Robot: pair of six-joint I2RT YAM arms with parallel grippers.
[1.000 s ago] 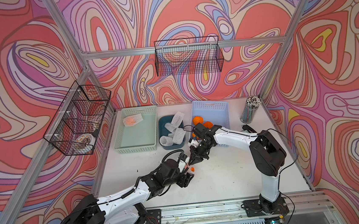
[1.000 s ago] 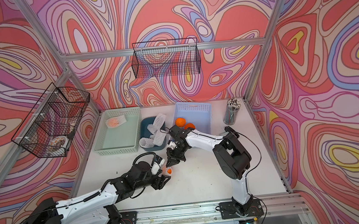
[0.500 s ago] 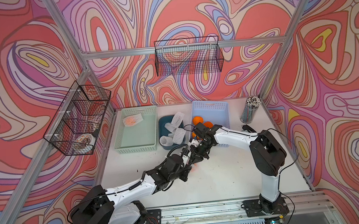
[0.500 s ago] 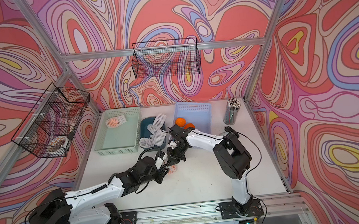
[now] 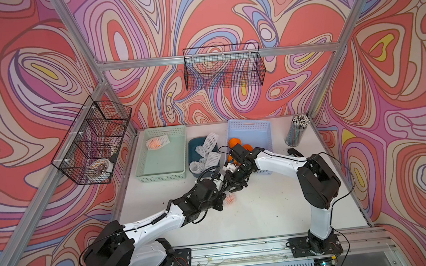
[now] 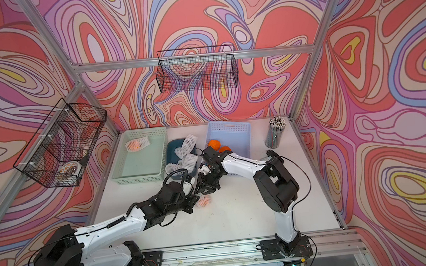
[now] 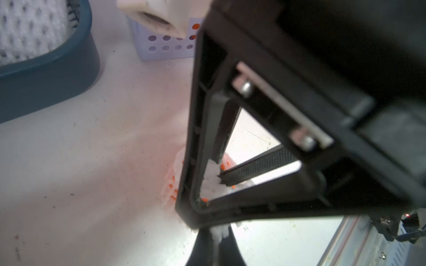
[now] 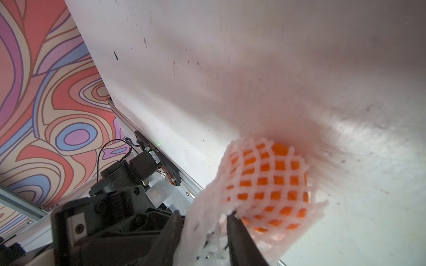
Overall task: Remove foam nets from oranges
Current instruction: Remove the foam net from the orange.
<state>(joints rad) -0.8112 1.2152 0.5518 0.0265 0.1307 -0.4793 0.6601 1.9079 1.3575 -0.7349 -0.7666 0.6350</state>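
Left gripper [image 7: 216,244] tight on diamond-holed foam net [image 8: 207,207]

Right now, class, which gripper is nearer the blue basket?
Right gripper: by the basket's front edge, jaws open over the netted orange. Left gripper: farther out, shut on its net.

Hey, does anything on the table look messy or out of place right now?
Yes. The foam nets overflow the dark blue bin: one sticks up over its back rim, another lies just inside the front rim. Small dark specks also dot the white table.
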